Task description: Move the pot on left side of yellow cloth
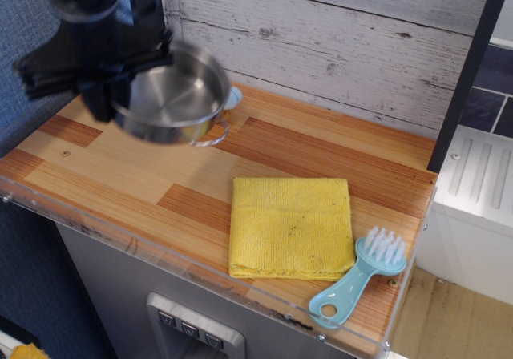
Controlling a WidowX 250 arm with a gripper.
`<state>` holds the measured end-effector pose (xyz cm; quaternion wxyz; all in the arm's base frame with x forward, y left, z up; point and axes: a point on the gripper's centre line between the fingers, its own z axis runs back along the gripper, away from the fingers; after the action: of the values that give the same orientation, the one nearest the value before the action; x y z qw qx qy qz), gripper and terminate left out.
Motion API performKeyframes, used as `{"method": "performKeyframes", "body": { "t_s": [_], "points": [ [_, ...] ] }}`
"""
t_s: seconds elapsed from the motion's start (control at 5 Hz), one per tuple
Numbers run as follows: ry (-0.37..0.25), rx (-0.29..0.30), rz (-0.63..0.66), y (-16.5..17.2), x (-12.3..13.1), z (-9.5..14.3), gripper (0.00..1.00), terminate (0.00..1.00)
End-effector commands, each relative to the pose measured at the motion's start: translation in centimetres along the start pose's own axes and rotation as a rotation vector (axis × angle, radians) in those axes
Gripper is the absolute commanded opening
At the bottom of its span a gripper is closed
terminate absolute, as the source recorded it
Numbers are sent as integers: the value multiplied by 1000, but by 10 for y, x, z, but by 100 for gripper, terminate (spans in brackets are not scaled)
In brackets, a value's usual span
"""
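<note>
The shiny steel pot (pixel 172 96) hangs in the air above the left part of the wooden counter, blurred by motion, with one wire loop handle showing at its lower right. My black gripper (pixel 112 78) is shut on the pot's left rim and holds it up. The folded yellow cloth (pixel 290 227) lies flat near the counter's front edge, to the right of and below the pot, apart from it.
A light-blue plastic brush (pixel 361 277) lies at the front right corner beside the cloth. A small plush toy (pixel 231 97) is almost wholly hidden behind the pot. A white plank wall (pixel 337 46) stands at the back; a clear rim (pixel 160 247) edges the counter's front.
</note>
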<state>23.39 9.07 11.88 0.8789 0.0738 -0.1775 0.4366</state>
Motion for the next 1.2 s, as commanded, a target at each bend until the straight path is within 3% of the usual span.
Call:
{"method": "performKeyframes", "body": {
  "t_s": [0.0,0.2,0.6,1.0],
  "points": [
    [-39,76,2,23,15,-34,0,0],
    [-23,84,7,32,20,-57,0,0],
    [31,39,38,44,13,-92,0,0],
    [65,34,81,33,4,-93,0,0]
  ]
}}
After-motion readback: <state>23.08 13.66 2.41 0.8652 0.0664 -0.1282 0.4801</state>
